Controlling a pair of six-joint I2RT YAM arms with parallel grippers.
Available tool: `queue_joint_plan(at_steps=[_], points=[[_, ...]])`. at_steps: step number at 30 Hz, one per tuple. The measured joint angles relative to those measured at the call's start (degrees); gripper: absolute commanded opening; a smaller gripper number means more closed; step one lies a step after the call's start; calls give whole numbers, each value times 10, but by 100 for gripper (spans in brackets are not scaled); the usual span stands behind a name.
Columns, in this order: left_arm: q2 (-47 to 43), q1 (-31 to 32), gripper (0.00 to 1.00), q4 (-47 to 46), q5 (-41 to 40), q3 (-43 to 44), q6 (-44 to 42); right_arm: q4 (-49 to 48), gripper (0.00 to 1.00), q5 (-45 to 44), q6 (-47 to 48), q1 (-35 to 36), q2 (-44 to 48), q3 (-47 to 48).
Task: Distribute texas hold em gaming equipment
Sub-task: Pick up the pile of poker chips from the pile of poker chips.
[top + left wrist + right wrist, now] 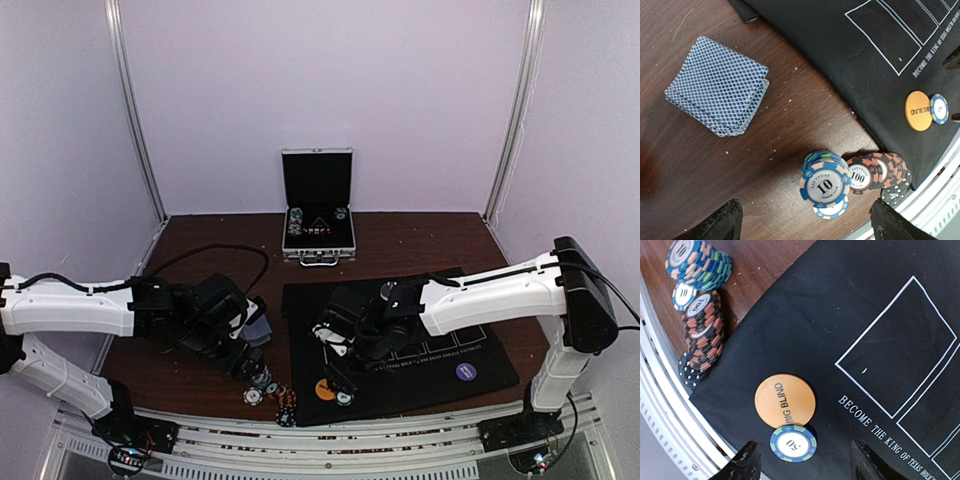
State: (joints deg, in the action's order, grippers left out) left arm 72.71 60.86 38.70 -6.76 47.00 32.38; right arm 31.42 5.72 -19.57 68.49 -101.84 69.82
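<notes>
Covering the right of the bench [420, 235], a black mat [480, 345] lies under the right jaws, spread wide and empty; the left jaws gape likewise over bare wood. Cards [717, 85] sit stacked left of the mat, chip stacks [825, 185] by its near-left corner, an orange button [785, 400] on it touching one blue chip [792, 442]

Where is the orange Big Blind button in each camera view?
Top external: orange Big Blind button at the black mat's front left corner.
Left wrist: right edge, mid-height.
Right wrist: lower centre.
Shared landmark: the blue-edged chip right against it.
</notes>
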Motion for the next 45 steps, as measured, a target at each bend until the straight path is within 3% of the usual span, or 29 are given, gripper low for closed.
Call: queue_joint_plan(at_steps=[8,15,29,33,38,41,42,43,45], points=[[0,0,93,-20,3,-5,3,11,61,3,-1,10,-35,1],[1,0,93,-27,3,-9,3,18,47,9,1,16,-49,1],[42,0,92,-31,4,-17,-1,56,43,-4,3,22,-55,1],[50,2,91,-37,4,-17,-10,69,47,-7,3,22,-52,1],[78,15,90,-44,1,-17,-25,78,61,-15,2,18,-26,1],[95,19,80,-42,-11,-17,-30,77,76,-17,0,13,-3,3],[101,20,77,-40,-18,-15,-30,76,93,-19,-1,11,5,4],[109,20,73,-38,-23,-13,-31,76,99,-20,-5,10,11,4],[123,20,69,-37,-29,-3,-31,73,100,-23,-2,7,23,4]])
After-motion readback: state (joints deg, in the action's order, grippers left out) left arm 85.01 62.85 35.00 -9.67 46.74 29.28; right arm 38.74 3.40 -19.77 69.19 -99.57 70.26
